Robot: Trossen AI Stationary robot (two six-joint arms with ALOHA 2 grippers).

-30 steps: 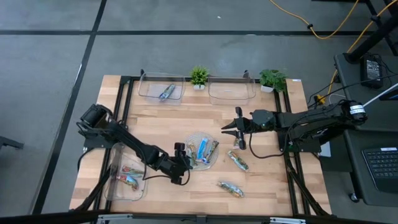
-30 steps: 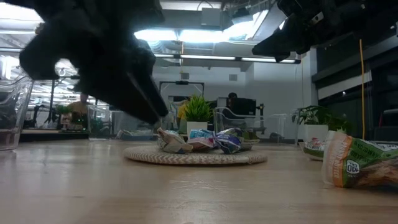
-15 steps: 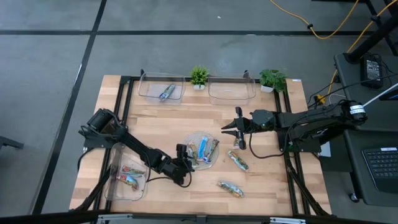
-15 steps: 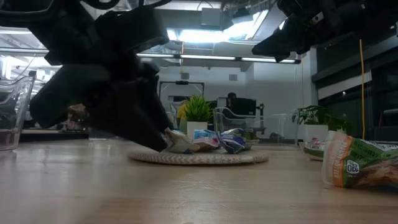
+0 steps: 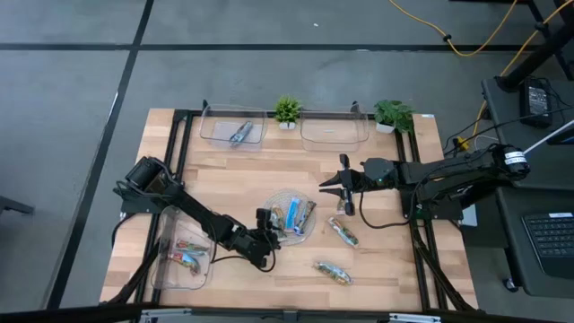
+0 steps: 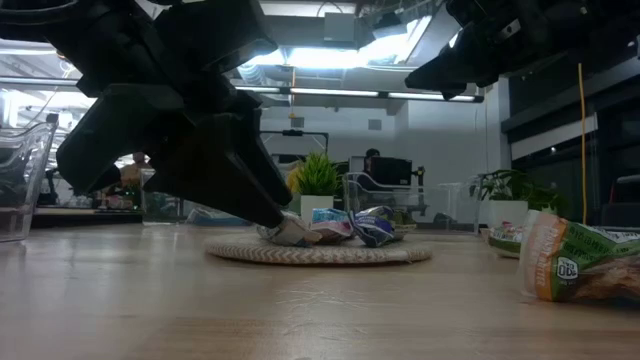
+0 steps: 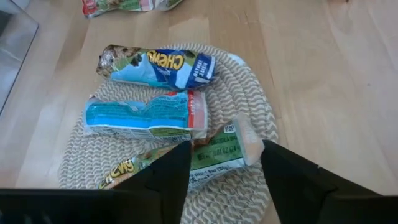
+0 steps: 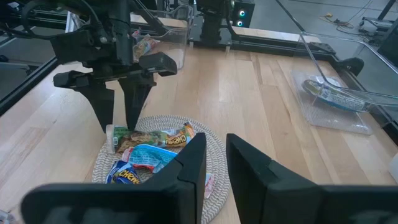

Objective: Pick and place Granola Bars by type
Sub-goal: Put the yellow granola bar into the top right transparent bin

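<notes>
A round woven mat [image 5: 291, 216] holds three Granola Bars: a blue one [image 7: 158, 65], a blue-and-red one [image 7: 146, 115] and a green one [image 7: 214, 155]. My left gripper [image 7: 224, 158] is open. It slants down at the mat's near-left edge [image 5: 268, 227], with one finger on each side of the green bar's white crimped end [image 7: 249, 144]. Three more bars [image 5: 343, 231] [image 5: 332, 271] lie on the table. My right gripper [image 5: 325, 187] hovers above the table, right of the mat, with a narrow gap between its fingers and nothing in it. My left gripper has its fingertips [image 8: 107, 121] on either side of the green bar's end [image 8: 115, 134], slanting down from the table's left. The bar lies flat on the mat. I cannot tell whether the fingers touch it.
A clear tray [image 5: 182, 256] at the near left holds red bars. A far tray [image 5: 235, 133] holds a blue bar, and beside it stands another clear tray [image 5: 334, 131]. Two small plants [image 5: 287, 109] [image 5: 393, 114] stand at the far edge.
My left gripper has sunk a little toward the near-left edge of the mat and tipped, so its fingertips now stand at the green bar. The bars and the right arm have stayed where they were.
</notes>
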